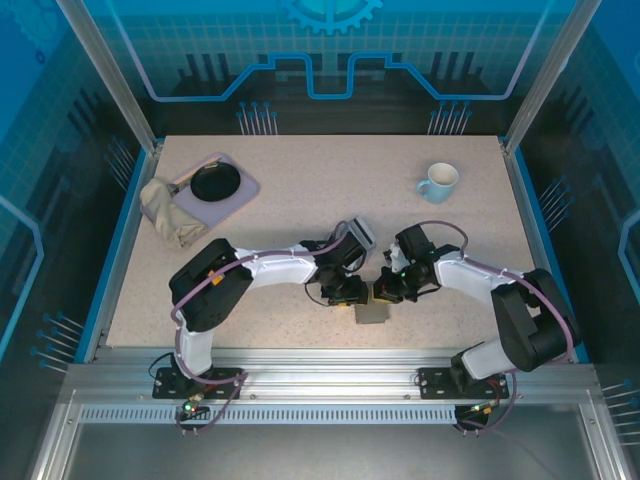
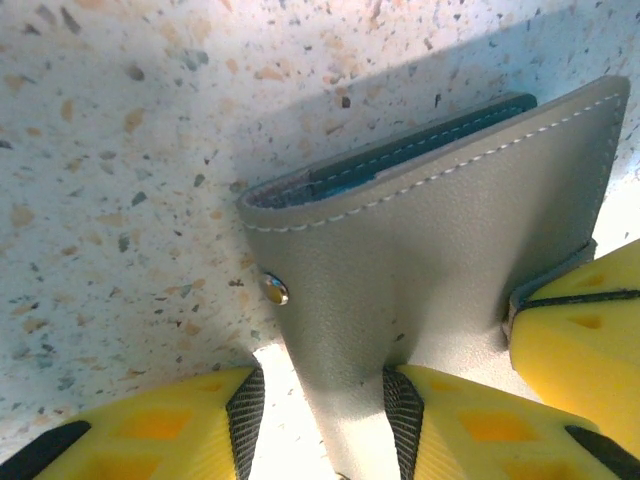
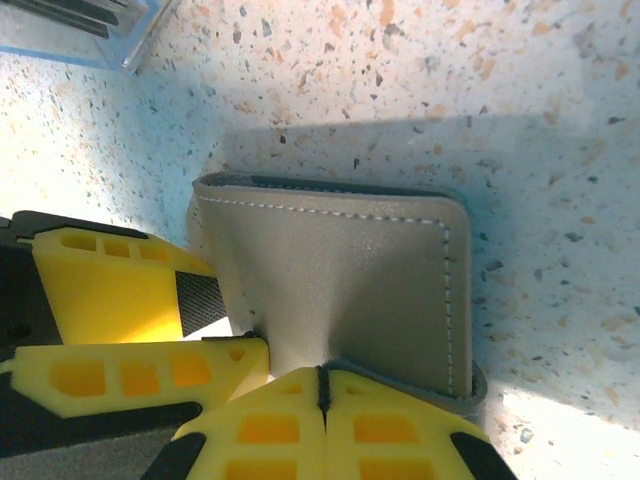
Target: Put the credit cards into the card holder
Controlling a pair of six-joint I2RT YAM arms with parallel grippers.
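The card holder [image 1: 373,313] is lying at the table's [image 1: 300,180] 6 o'clock edge, between the two arms, well apart from the mug [image 1: 438,182] out at 1 o'clock. It is sitting folded. In the left wrist view its mouth is facing 12 o'clock and the teal edge of its stitched inner layer is peeking out, but no card can be seen seated in it.

The right gripper [image 3: 322,400] is pinching the grey cover with its jaws closed, taking the fold at that view's 6 o'clock. The left gripper [image 2: 320,420] is straddling the cover's lower corner with its jaws apart: one pad [image 2: 400,410] is touching the leather, while bare table is showing between the other pad and the cover. It is gripping nothing.

The step looks like working the cover between the two arms. Whether it is being opened or pressed flat I cannot tell.

To do it well:
- The right arm should be anchoring, not pulling, so that the holder is not sliding toward 6 o'clock and off the edge.
- The left jaws should be closing on the top layer only, below the snap [image 2: 275,289].
- Any lift should be going slowly, with the mouth tilting upward so any cards inside are not slipping out.
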